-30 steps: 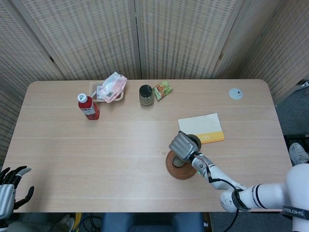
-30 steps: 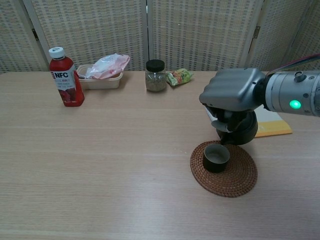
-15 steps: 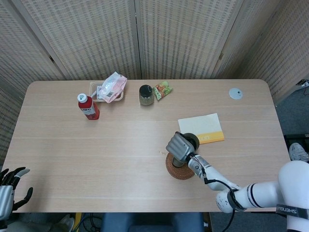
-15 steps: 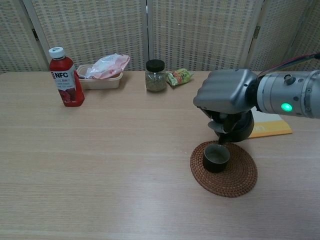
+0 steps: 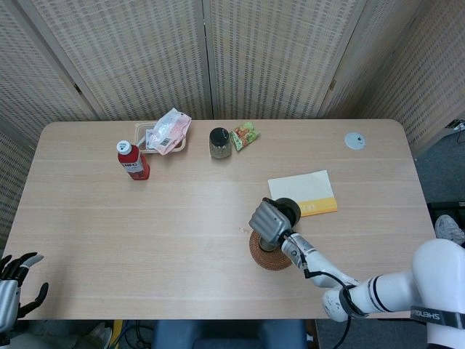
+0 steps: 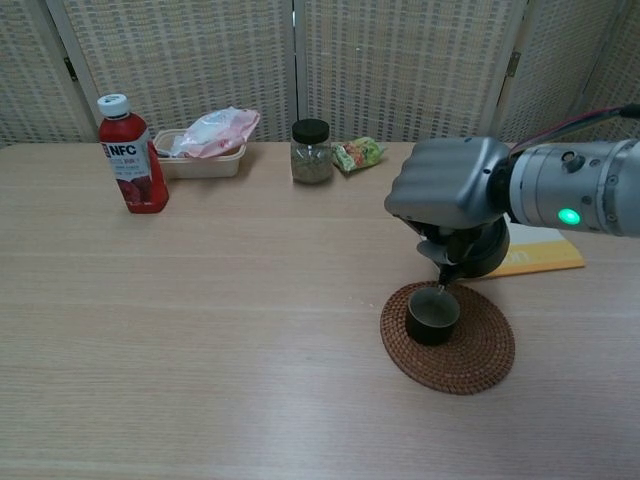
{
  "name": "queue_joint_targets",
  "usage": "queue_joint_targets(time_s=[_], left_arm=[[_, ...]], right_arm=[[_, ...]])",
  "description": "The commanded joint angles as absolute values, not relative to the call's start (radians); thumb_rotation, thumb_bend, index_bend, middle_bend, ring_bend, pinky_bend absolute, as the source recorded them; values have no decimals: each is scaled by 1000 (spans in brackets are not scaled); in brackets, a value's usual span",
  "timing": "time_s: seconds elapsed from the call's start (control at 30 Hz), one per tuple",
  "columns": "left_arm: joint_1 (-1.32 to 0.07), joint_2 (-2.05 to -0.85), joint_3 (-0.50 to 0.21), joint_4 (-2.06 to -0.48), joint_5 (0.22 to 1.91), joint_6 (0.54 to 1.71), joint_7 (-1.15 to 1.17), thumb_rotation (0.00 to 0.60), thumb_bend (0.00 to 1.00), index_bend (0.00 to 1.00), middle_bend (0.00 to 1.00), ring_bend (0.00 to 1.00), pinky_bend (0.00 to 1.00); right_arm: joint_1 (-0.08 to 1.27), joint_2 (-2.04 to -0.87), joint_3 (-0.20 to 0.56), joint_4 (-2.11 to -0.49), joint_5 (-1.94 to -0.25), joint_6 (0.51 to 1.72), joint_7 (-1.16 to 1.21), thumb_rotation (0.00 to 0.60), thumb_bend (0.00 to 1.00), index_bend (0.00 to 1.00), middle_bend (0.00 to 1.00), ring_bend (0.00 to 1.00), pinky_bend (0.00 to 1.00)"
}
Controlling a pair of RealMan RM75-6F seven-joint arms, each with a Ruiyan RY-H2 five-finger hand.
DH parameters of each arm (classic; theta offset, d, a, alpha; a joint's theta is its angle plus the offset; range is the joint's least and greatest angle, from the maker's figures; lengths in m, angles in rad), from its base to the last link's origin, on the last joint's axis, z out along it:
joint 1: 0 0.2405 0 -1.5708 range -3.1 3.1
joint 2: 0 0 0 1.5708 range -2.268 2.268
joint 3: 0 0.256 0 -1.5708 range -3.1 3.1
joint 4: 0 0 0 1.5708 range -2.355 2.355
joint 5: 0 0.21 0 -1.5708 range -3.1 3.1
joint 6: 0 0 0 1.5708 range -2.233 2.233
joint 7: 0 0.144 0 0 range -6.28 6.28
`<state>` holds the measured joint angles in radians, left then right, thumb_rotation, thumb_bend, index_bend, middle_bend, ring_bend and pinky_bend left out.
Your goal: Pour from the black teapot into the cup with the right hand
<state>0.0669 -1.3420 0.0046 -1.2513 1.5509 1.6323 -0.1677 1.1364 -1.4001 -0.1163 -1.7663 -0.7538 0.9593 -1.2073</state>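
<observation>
While the right robot hand grips the black teapot from above, the pot hangs tilted beneath its curled fingers, spout down toward the cup. In the chest view the spout tip sits just over the cup's rim, on the cup's far side; a thin stream of liquid is running into the cup. In the head view the same right robot hand covers most of the black teapot, whose round body shows just behind it. The cup stands directly below the right robot hand, on a round woven coaster that lies on the table. Just beyond the right robot hand, on its outer side, a yellow-edged paper napkin lies flat, partly hidden by the forearm in the chest view.

Well away from that hand, along the table's far edge, stand a dark-lidded glass jar and, just beside it, a small green snack packet. Farther left are a shallow tray holding a pink-and-white bag, and a red juice bottle with a white cap. A small round disc lies near the far right corner.

The left robot hand hangs off the near left corner of the table, its fingers spread and holding nothing.
</observation>
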Motion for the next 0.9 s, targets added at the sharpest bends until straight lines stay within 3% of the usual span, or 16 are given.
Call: queue_joint_targets(time_s=[0.03,0.9], left_arm=[[68,-1343,5,-1251,1551,1633,-168,600,363,249,198,212,79],[71,-1344,3,-1248,1553,1636,-170,600,362,248,198,212,79]], right_arm=[[1143,-1401,-120,-1771,-746,966,-1218,439,579,995,931,907,489],[1183,-1399,-148,-1809,-704,1012,-1279,439,571,994,934,909,501]])
